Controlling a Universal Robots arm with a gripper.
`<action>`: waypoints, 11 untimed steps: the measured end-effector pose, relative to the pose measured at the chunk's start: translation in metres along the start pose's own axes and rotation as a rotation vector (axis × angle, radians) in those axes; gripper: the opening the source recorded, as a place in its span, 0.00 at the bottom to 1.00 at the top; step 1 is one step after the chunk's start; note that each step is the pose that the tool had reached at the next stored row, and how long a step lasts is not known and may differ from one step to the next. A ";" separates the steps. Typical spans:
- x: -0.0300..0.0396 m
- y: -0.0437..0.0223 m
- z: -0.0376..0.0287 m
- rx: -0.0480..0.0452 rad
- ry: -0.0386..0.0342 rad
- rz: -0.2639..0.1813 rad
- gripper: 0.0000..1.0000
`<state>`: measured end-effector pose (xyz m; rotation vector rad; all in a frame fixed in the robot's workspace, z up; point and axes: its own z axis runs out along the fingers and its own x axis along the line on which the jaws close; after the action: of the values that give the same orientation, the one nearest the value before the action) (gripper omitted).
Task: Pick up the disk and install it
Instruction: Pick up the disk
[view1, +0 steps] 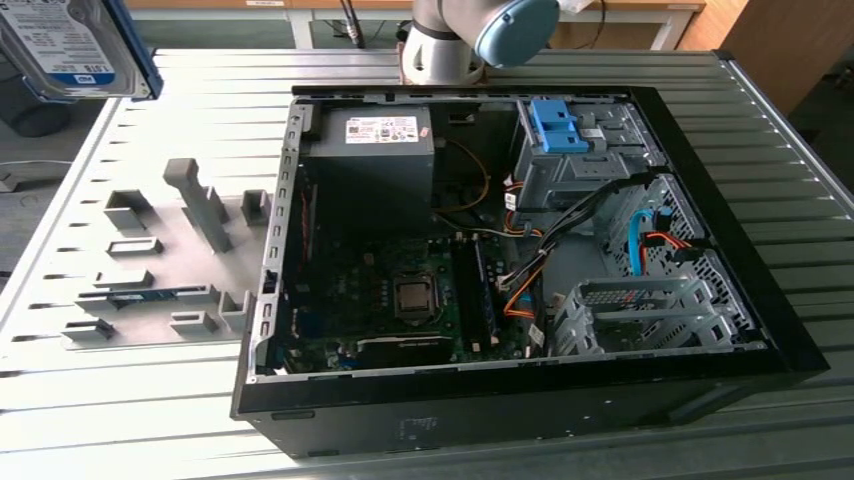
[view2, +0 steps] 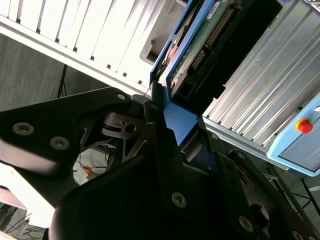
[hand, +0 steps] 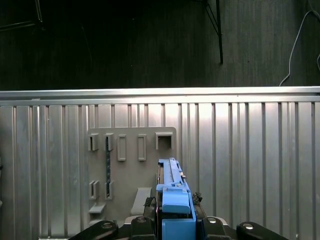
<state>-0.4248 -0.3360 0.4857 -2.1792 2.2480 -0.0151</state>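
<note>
Tool closed on the disk at its blue carrier; we see its long axis run out from the tool, drive cage well apart, toward the exterior view's right.

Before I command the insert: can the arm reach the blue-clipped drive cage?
Probably yes: the case is open above the drive cage, and the jaws hold the disk clear of it. Black cables beside the cage could snag.
</note>
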 end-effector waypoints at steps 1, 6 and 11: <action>0.0000 -0.0002 0.0001 0.0001 0.0000 0.000 0.36; 0.0000 -0.0026 0.0001 0.0002 0.0000 0.000 0.36; -0.0002 -0.0065 0.0002 0.0002 0.0000 0.000 0.36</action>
<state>-0.4183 -0.3360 0.4857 -2.1791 2.2479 -0.0153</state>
